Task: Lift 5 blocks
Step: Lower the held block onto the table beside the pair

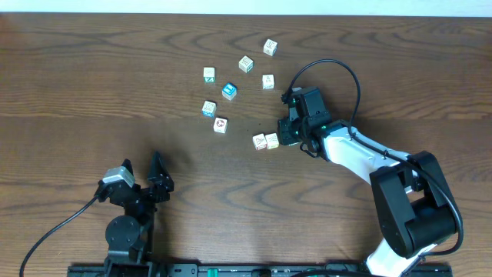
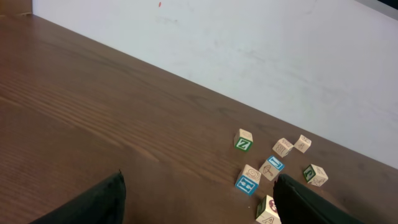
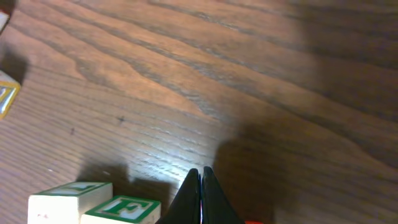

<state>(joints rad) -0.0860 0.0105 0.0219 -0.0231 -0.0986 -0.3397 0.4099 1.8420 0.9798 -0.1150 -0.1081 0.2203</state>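
Observation:
Several small cream blocks lie scattered on the wooden table. A pair with green-printed faces (image 1: pixel 272 141) (image 1: pixel 260 141) sits just left of my right gripper (image 1: pixel 282 138). In the right wrist view that pair (image 3: pixel 121 210) (image 3: pixel 71 198) lies at the lower left, beside the right gripper (image 3: pixel 201 172), which is shut on nothing, its tips low over the wood. A red-ring block (image 1: pixel 221 124) lies further left. My left gripper (image 1: pixel 143 171) stands open near the front edge, far from all blocks. From the left wrist, the left gripper (image 2: pixel 199 180) frames bare wood, with a green-faced block (image 2: pixel 244 140) beyond.
A blue-topped cube (image 1: pixel 229 91) and a white cube with teal-blue edges (image 1: pixel 209 108) sit among the blocks. More cream blocks (image 1: pixel 270 47) (image 1: pixel 245 64) (image 1: pixel 267 81) (image 1: pixel 209 74) lie toward the back. A white wall (image 2: pixel 249 50) borders the table's far edge.

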